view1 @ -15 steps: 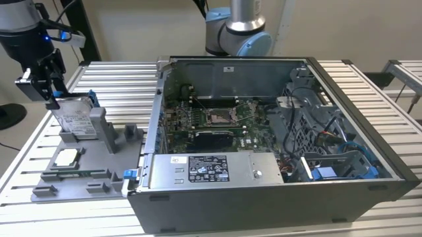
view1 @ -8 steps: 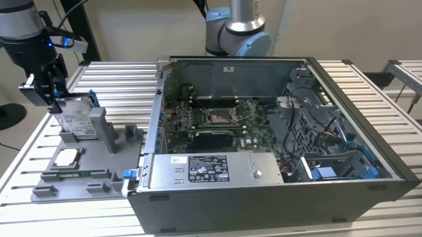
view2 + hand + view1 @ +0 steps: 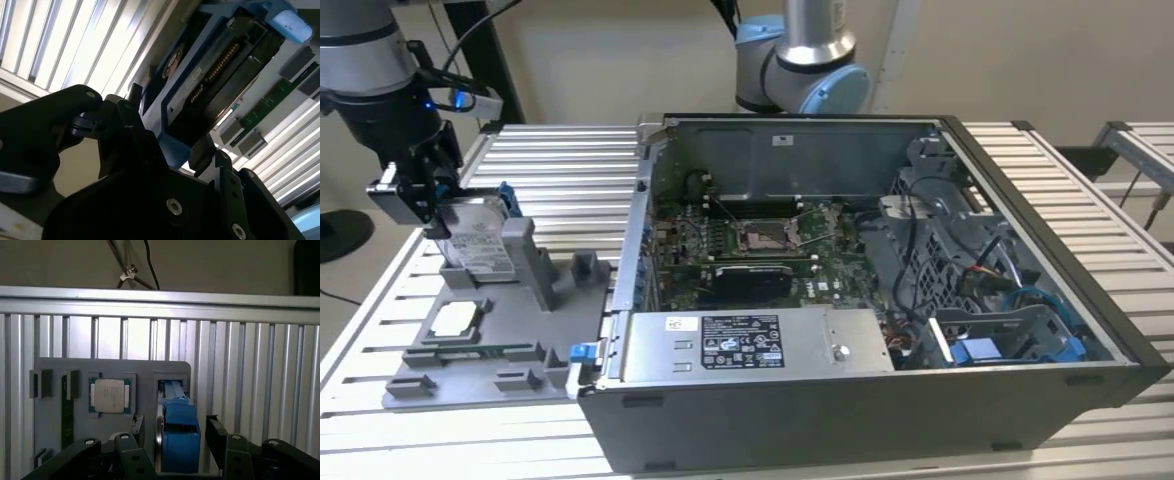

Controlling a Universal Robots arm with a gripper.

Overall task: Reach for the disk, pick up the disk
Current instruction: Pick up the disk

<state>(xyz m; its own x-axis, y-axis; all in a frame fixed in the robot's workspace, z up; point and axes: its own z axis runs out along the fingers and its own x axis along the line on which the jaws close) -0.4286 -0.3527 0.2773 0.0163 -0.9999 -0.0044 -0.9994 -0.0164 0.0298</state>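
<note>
The flat rectangular silver-metal disk [image 3: 478,240] with the white printed label, clipped in its blue plastic frame, stands on edge in a slot of the grey plastic fixture tray [image 3: 507,320], leaning a little. It sits at the exterior view's left, well apart from the open computer case [image 3: 854,420]. My gripper [image 3: 438,205] is at the disk's upper end. In the first wrist view the blue frame lies between my two black fingers [image 3: 217,440], which are spread apart with a thin gap showing on each side, so I judge that I am straddling the disk and not clamped on it. I would call the reach done. The pick-up is not yet done, since the disk's lower edge looks seated in its slot and nothing shows it lifted. The fixture tray rests on the slatted aluminium counter [image 3: 547,160] and holds other parts in their own recesses. A small square silver chip [image 3: 455,318] lies flat in a pocket beside the disk's slot. A thin green memory stick [image 3: 467,352] lies in a narrow groove just beyond the chip. Further out, the dark grey case lies on its side with the panel off. Inside it are a green circuit board [image 3: 761,240] at the middle and a long grey box with a black label [image 3: 740,342] along the near wall. Blue plastic drive brackets [image 3: 987,350] sit at the exterior view's right corner, among loose cables.
</note>
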